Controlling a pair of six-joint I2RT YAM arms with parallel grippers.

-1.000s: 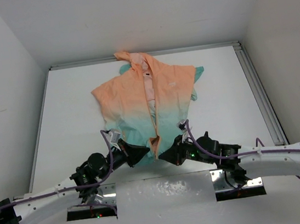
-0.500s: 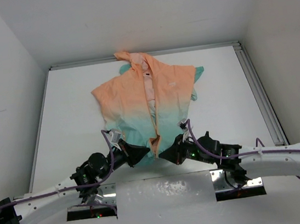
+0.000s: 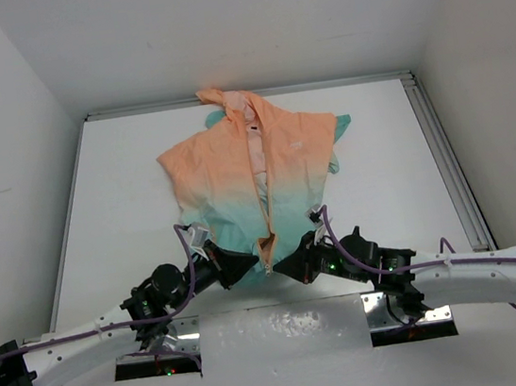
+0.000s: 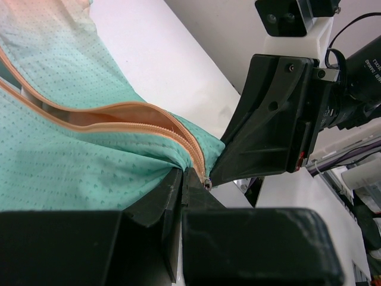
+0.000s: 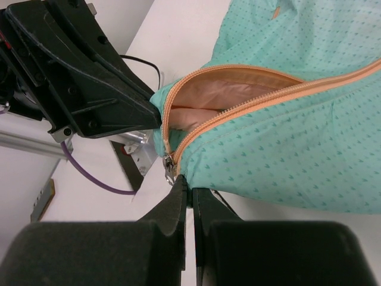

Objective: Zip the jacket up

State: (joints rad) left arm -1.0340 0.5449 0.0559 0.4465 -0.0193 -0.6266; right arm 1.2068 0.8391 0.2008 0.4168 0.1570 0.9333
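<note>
The jacket (image 3: 236, 172) lies flat on the white table (image 3: 117, 202), peach top and hood far, teal hem toward me. Its orange zipper (image 3: 264, 197) gapes open along the front. My left gripper (image 3: 256, 264) is shut, its fingertips (image 4: 178, 182) pinching the teal hem left of the zipper's foot. Opposite it my right gripper (image 3: 280, 266) is shut on the hem right under the metal slider (image 5: 169, 167). The slider (image 4: 206, 182) sits at the very bottom of the zipper (image 5: 238, 113), between the two grippers. The left wrist view shows the right gripper (image 4: 221, 167) just beyond the slider.
White walls close in the table on three sides. A metal rail (image 3: 445, 154) runs along the right edge. Purple cables (image 3: 185, 250) loop over both arms. Base plates with dark cut-outs (image 3: 157, 363) lie at the near edge.
</note>
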